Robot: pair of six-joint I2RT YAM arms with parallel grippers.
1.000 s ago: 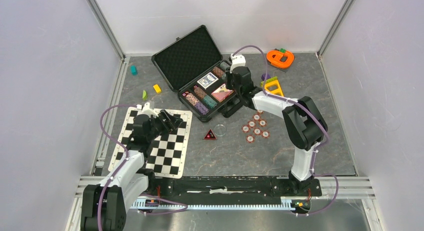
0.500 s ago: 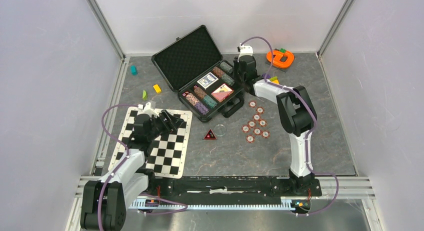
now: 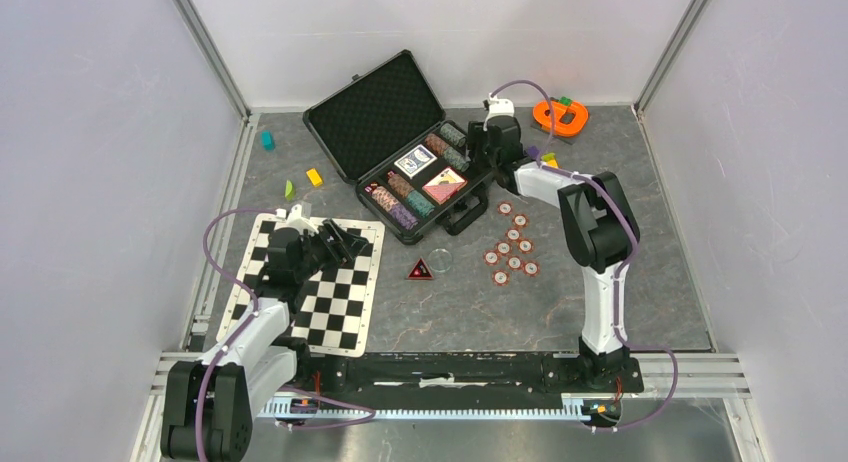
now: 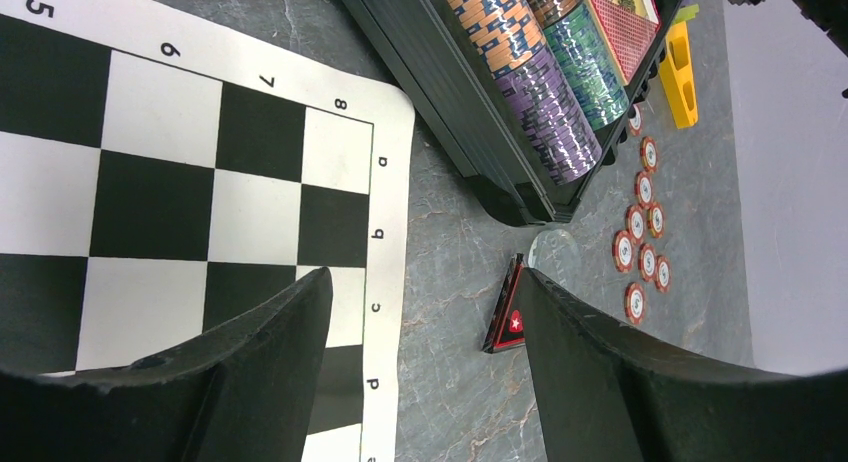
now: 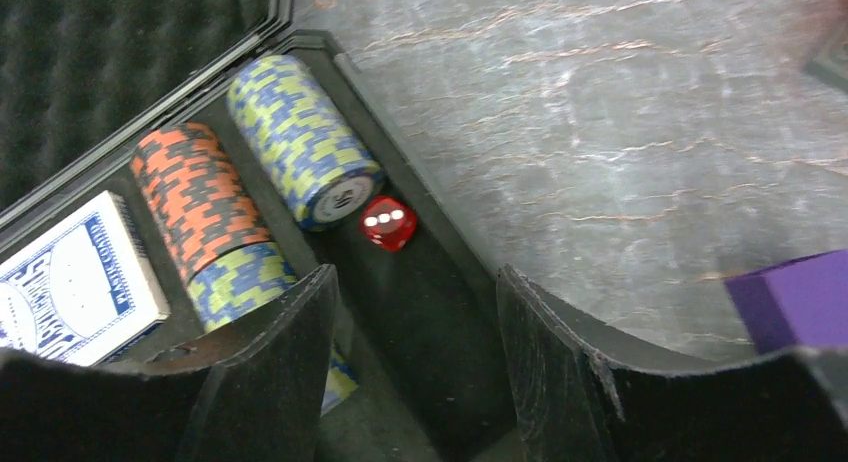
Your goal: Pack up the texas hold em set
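Right claw (image 5: 412,282): jaws apart, nothing between. It hangs over end slot of case (image 5: 100,52). Red die (image 5: 389,222) lies in slot just ahead of fingertips, against blue-yellow chip stack (image 5: 300,142). I judge die stowed.

Loose red-white chips (image 3: 512,248) sit on tabletop (image 5: 600,112) behind claw, toward its base. Next I retreat, descend on one chip, pinch thin edge carefully.

Left claw (image 4: 422,282): apart, empty, over checkered mat (image 4: 150,182) edge.

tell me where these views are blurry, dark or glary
Top external: even soft light, sharp, only faint shadows on the table. Left wrist: mat and chips sharp, the near fingers dark and soft. Right wrist: die fairly sharp, no glare; purple block and top right corner blurred.
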